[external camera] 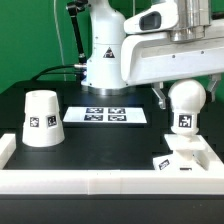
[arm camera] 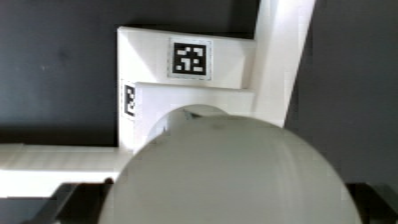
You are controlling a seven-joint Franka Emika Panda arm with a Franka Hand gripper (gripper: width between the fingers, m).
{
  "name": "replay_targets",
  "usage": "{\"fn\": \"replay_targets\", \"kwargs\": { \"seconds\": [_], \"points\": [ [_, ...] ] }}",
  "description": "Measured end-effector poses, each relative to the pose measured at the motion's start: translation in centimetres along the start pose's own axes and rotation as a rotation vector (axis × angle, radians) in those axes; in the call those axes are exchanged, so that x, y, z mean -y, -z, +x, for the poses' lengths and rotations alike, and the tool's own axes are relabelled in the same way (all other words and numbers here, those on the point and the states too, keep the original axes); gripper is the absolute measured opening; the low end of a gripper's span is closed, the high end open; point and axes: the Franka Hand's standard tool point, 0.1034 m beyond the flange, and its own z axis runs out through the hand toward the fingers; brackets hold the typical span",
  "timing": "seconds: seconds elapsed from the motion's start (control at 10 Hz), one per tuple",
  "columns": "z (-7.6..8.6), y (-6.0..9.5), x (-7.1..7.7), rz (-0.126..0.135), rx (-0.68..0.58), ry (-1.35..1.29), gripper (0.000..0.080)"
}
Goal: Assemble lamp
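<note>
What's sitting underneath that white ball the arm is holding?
The lamp's square base lies below the bulb, with a tag showing. The bulb covers the base's middle, so what is there cannot be seen.

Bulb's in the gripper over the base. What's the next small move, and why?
Probably turn the bulb clockwise a little to screw it in. The gripper holds it in the base's socket, with no gap showing below its tagged stem. In the wrist view the bulb hides part of the base, so go slowly.
</note>
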Motion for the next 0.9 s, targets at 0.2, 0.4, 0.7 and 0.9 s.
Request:
{"fn": "replay_targets", "kwargs": {
  "seconds": [0.2,0.4,0.7,0.9],
  "points": [
    [0.3,0.0,-0.1,0.009,0.027,-0.095,0.0577],
    [0.9,0.0,-0.2,0.017,0.045,-0.302,0.0579],
    [1.1,0.0,-0.3,0.015,0.041,-0.512,0.0579],
    [1.1,-0.1,-0.1,0.012,0.042,-0.659,0.0579]
  ]
}}
